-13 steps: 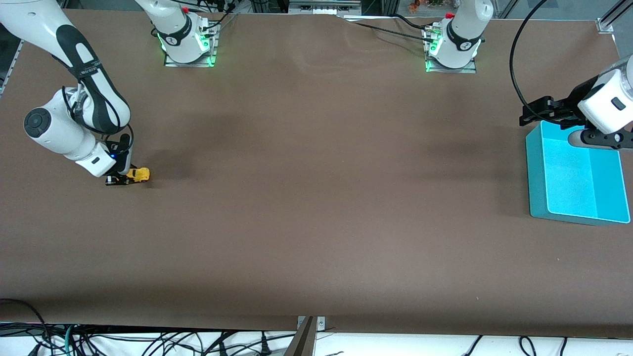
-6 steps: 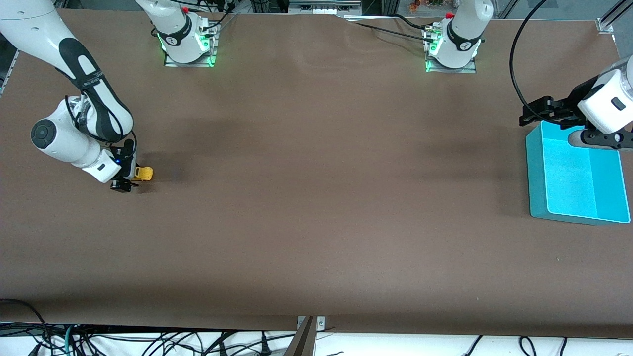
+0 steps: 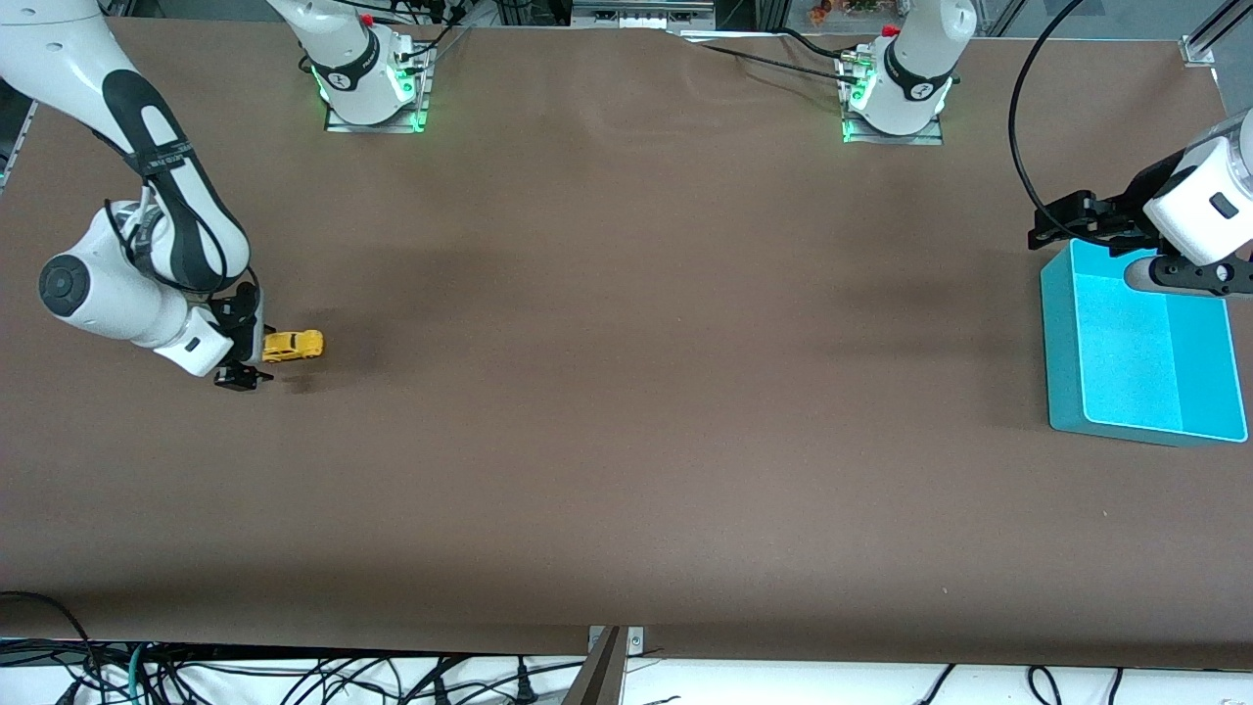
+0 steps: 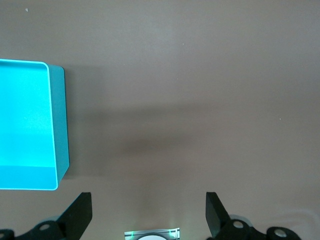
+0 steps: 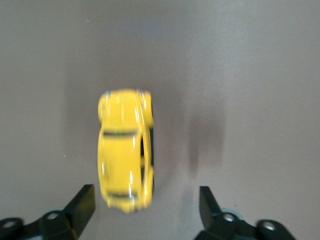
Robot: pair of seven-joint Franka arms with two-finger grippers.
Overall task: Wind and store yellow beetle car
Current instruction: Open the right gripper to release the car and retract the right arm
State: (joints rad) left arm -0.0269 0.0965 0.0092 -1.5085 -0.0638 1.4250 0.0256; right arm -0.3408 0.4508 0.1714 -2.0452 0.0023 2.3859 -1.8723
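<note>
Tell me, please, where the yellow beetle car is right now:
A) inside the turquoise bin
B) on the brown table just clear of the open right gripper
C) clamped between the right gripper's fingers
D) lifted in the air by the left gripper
B: the yellow beetle car sits on the table, and in the right wrist view the right gripper stands open with the car free between and ahead of its fingertips.

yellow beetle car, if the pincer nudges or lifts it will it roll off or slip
The yellow beetle car stands on its wheels on the flat table, so a nudge along its length would probably send it rolling. Its rounded, glossy body looks hard and may slip between the fingertips of the open right pincer. Being tiny, it is probably light.
</note>
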